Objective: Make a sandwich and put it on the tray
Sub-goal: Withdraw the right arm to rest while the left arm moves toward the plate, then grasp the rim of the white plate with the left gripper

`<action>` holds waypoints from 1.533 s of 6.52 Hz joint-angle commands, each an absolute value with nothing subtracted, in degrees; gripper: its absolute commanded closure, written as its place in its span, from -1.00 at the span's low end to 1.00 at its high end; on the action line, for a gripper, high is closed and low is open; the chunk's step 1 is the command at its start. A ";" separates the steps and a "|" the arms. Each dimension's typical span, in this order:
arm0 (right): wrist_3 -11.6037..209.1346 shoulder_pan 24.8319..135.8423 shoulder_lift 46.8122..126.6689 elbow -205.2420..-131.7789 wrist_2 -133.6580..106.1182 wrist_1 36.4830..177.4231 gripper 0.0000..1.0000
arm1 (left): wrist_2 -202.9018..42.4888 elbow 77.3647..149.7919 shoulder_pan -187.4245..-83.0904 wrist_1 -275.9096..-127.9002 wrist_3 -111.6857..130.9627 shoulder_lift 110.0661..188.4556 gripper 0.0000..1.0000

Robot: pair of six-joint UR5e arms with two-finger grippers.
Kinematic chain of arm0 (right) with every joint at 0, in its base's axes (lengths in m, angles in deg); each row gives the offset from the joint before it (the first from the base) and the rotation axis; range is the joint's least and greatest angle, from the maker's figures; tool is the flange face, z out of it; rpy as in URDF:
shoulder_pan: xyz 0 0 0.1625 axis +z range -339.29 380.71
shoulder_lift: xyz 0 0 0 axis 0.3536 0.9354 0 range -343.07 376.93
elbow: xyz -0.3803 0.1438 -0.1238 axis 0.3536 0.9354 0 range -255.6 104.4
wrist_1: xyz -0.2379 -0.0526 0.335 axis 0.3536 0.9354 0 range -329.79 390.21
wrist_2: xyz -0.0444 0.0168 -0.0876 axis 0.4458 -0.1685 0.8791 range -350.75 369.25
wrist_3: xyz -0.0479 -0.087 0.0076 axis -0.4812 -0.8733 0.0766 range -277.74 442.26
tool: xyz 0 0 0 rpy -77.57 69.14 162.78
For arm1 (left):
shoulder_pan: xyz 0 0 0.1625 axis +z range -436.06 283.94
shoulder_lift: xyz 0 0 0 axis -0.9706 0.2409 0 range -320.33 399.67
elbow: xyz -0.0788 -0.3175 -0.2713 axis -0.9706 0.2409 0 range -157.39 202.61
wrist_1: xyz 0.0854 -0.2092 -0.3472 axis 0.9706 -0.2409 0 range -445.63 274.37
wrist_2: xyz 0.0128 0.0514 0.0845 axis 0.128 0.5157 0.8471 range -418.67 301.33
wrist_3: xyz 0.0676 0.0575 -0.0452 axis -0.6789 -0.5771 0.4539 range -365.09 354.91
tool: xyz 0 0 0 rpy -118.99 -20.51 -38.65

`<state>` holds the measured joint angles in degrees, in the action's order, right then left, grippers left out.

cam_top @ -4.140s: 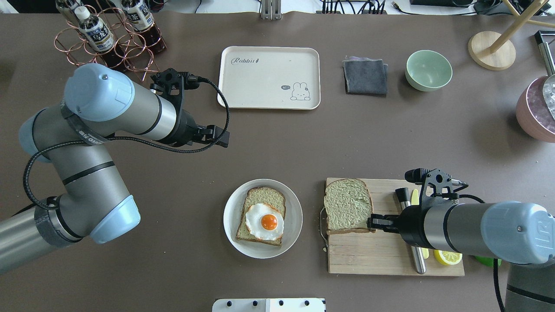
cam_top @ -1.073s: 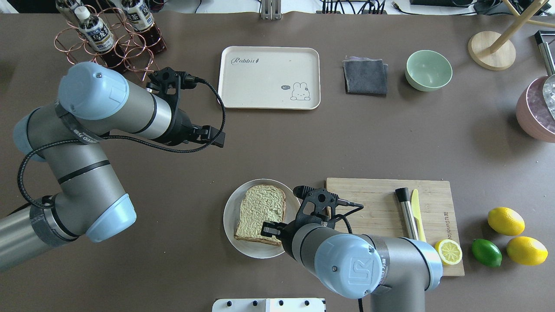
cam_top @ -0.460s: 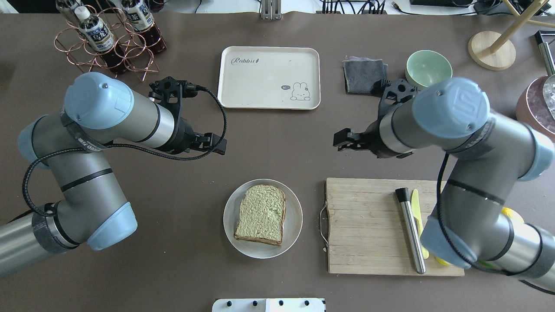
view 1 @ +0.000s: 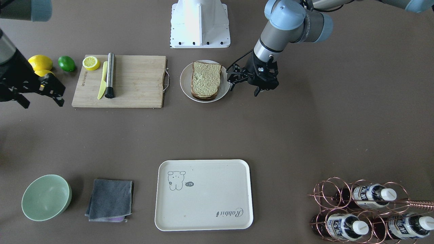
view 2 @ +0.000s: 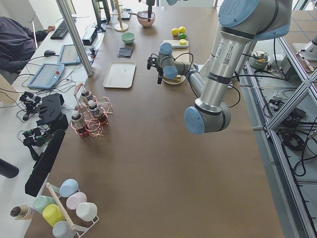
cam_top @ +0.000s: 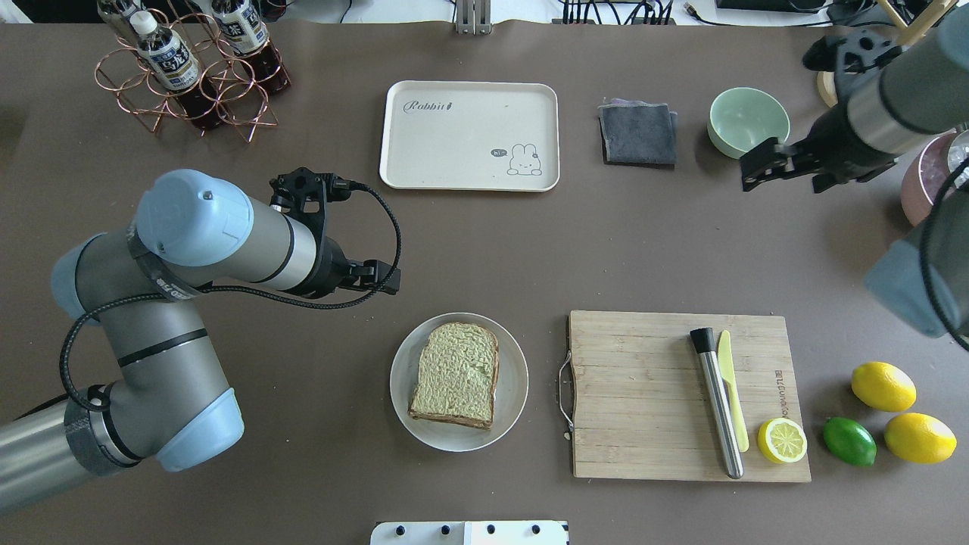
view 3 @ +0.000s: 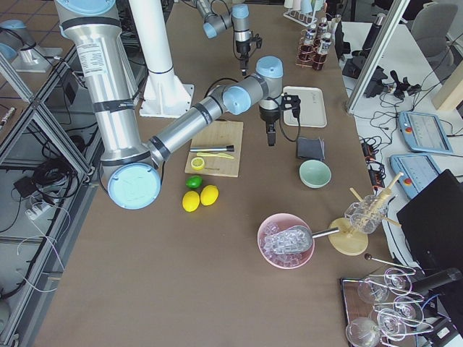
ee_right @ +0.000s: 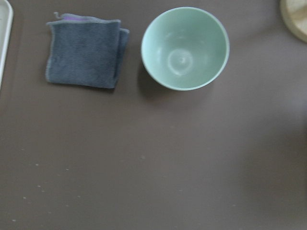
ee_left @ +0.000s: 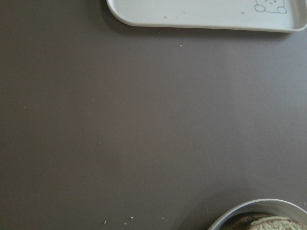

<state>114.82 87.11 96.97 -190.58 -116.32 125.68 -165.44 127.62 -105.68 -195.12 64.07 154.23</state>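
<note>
The sandwich (cam_top: pixel 456 373) lies on the round white plate (cam_top: pixel 400 393). Its top bread slice faces up, pale green with a dark crust, and the egg is hidden under it. It also shows in the front view (view 1: pixel 205 80). The cream tray (cam_top: pixel 469 136) with "Rabbit" script holds nothing at the table's far middle; its edge shows in the left wrist view (ee_left: pixel 201 14). My left gripper (cam_top: pixel 382 276) is open and empty, above the table just left of and beyond the plate. My right gripper (cam_top: pixel 757 170) is open and empty, far right beside the green bowl.
A bamboo cutting board (cam_top: pixel 643 393) right of the plate carries a steel muddler, a yellow knife and a lemon half. Lemons and a lime lie to the right of it. A grey cloth (cam_top: pixel 638 134), green bowl (cam_top: pixel 748 121), bottle rack (cam_top: pixel 189 68) and pink ice bowl (cam_top: pixel 935 197) line the back.
My right gripper carried the second slice from the board onto the egg and bread, let go, and withdrew to the far right. My left gripper has moved nearer the plate.
</note>
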 commanded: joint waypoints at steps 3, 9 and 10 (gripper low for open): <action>79.99 108.85 106.22 -188.11 -121.44 136.55 -1.00 | -164.14 127.20 -100.06 -197.32 68.91 153.58 -0.68; 79.36 109.65 107.81 -188.10 -121.09 136.03 -1.00 | -164.05 125.36 -97.24 -197.69 70.32 153.66 -0.04; 79.36 109.74 107.81 -188.02 -121.09 136.03 -1.00 | -164.05 124.40 -97.07 -197.77 70.23 154.01 -0.01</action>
